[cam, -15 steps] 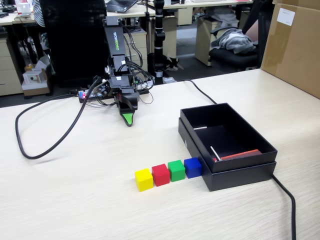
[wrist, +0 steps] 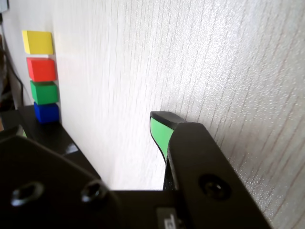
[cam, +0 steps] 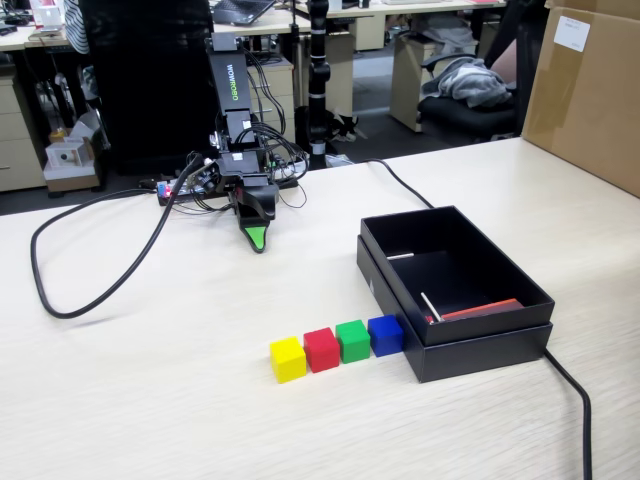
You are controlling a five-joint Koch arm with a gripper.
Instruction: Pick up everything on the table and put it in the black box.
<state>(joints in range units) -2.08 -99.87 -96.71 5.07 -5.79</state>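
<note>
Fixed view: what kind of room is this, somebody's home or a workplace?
Most likely an office: desks stand behind the table, an office chair has clothes on it, and a cardboard carton sits nearby.

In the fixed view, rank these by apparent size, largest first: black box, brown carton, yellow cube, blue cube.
1. black box
2. brown carton, though cropped by the frame, so unsure
3. yellow cube and blue cube: look alike, no ranking

**Open tabletop up to the cube row**

Bare tabletop lies between the hand and the four close-set cubes. The blue cube sits just beside the black box wall, leaving little room there. A black cable loops at left.
</note>
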